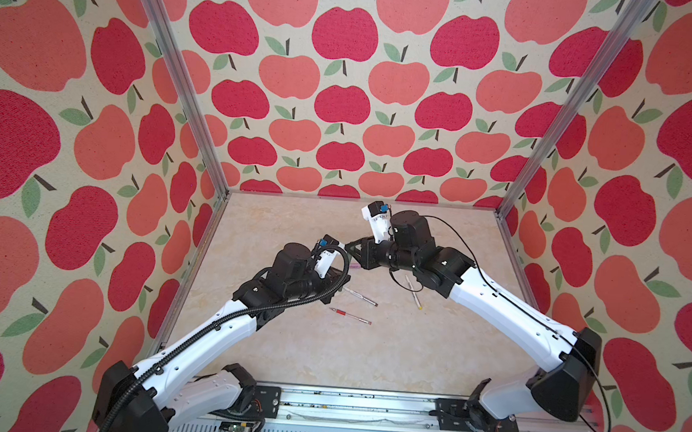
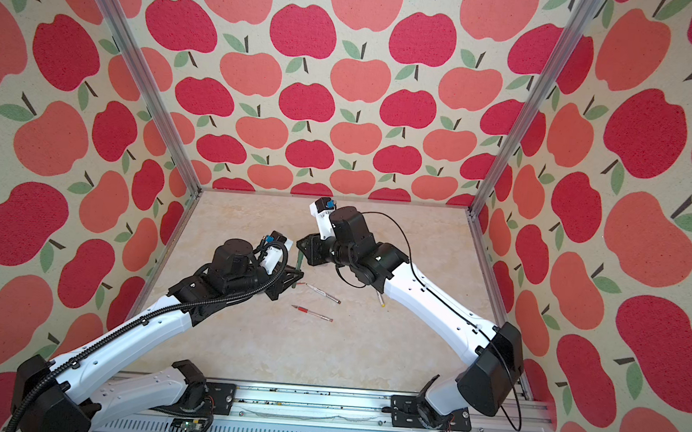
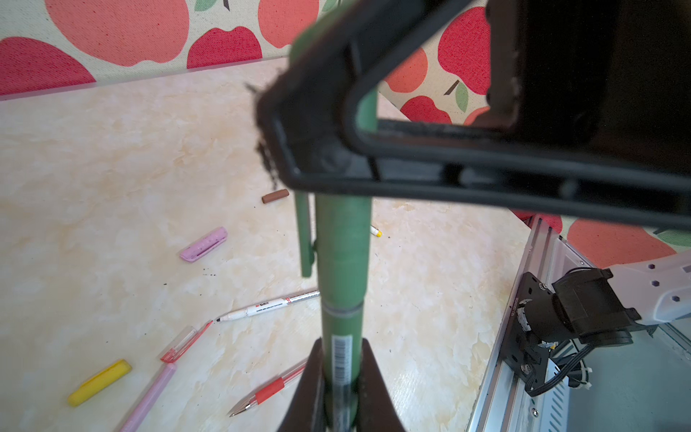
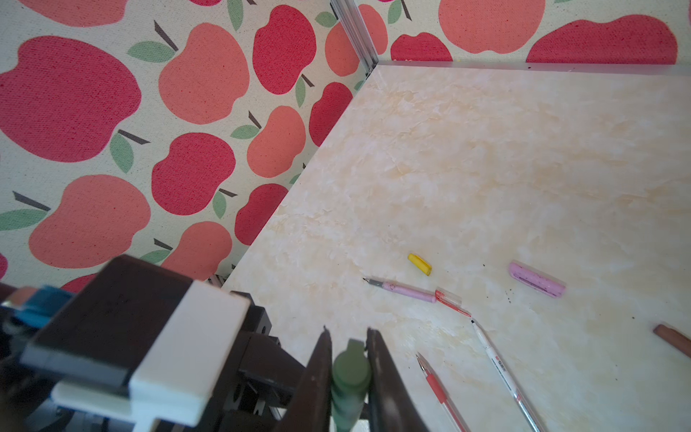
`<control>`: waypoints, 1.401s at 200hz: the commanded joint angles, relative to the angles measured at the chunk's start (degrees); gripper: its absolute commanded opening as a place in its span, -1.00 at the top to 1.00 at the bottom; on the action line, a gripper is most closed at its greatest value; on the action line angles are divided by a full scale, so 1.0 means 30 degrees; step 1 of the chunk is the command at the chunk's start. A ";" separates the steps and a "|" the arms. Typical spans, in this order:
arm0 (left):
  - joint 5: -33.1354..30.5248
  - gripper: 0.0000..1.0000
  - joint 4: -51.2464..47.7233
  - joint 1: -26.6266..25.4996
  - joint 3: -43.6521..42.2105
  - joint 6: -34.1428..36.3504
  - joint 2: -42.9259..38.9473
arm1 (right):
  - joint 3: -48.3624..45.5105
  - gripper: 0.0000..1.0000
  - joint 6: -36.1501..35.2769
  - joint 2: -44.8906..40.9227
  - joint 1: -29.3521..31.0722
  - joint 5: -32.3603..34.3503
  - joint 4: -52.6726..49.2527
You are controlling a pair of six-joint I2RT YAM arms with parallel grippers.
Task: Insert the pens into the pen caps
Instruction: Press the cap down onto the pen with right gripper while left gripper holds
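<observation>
Left gripper (image 3: 341, 346) pinches the dark green pen (image 3: 342, 329), right gripper (image 4: 347, 333) pinches its dark green cap (image 3: 343, 243), both aloft beyond the red pen (image 3: 267, 391); I'd keep them coaxial and press straight home.

Your left arm (image 1: 210, 349) and right arm (image 1: 508, 316) have white shells and black joints. The left carries a ribbed black conduit (image 1: 185, 344) (the right, one thin black cable (image 1: 465, 240)). The left gripper (image 3: 342, 342) has dark, tapered fingers.
</observation>
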 commanded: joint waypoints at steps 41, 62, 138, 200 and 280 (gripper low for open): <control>-0.0360 1.00 0.3274 -0.0096 0.0590 -0.0738 -0.0035 | -0.0705 0.71 0.0458 -0.0070 0.0021 -0.0008 -0.0145; -0.0446 1.00 0.4026 -0.0092 0.0810 -0.0567 -0.0094 | -0.1050 0.72 0.0547 -0.0247 0.0027 -0.0035 -0.0170; 0.0436 1.00 0.4903 0.0400 0.2626 -0.0255 0.0423 | -0.1757 0.73 0.0619 -0.0595 0.0013 -0.0020 -0.0394; 0.0928 1.00 0.5576 0.1164 0.3446 -0.0096 0.0516 | -0.2153 0.74 0.0587 -0.0703 0.0028 -0.0052 -0.0579; 0.1565 1.00 0.6741 0.1980 0.4783 0.0111 0.1813 | -0.3927 0.75 0.1573 -0.0743 0.0112 -0.0993 0.0422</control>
